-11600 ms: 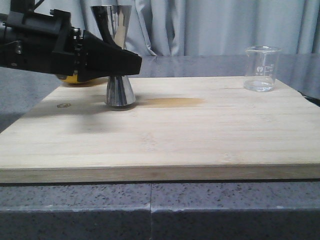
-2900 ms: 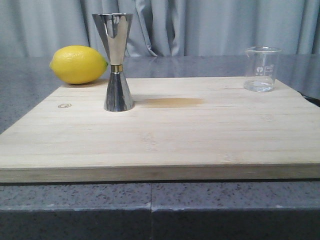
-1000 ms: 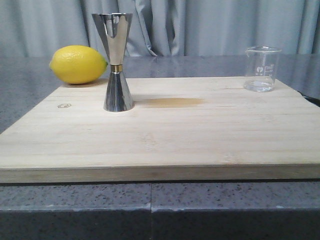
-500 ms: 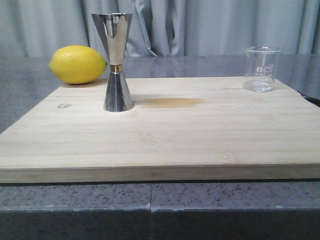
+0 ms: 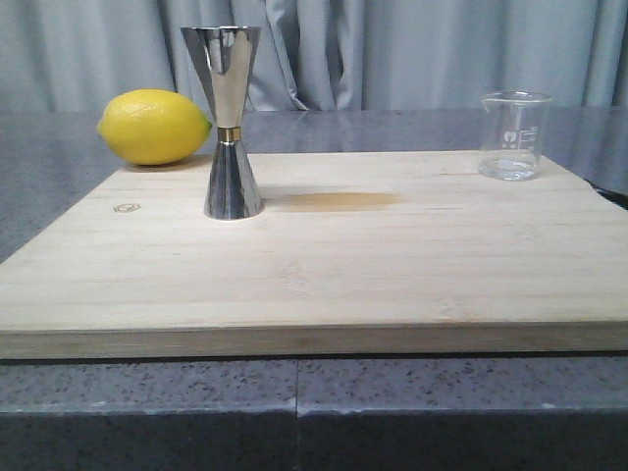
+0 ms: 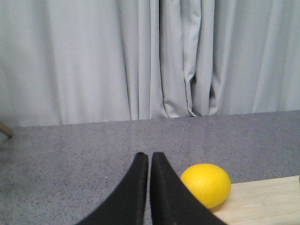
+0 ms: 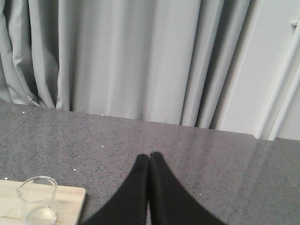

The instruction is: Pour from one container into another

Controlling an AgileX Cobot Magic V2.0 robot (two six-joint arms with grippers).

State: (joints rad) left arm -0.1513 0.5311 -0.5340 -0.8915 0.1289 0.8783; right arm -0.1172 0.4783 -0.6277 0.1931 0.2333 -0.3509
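The clear glass beaker (image 5: 512, 135) stands upright at the far right corner of the wooden board (image 5: 324, 265); it also shows in the right wrist view (image 7: 37, 200). The steel jigger (image 5: 230, 123) with a gold waist band stands upright on the board's far left. Neither arm appears in the front view. My left gripper (image 6: 149, 155) is shut with nothing in it, hanging over the grey counter left of the board. My right gripper (image 7: 149, 155) is shut and empty, over the counter to the right of the board.
A yellow lemon (image 5: 154, 127) lies on the board's far left corner, also seen in the left wrist view (image 6: 206, 184). A brownish stain (image 5: 339, 201) marks the board right of the jigger. Grey curtains (image 5: 392, 49) hang behind the counter.
The left arm, which was around the jigger 11.6 s ago, has left the front view. Over the last second nothing in the front view has moved.
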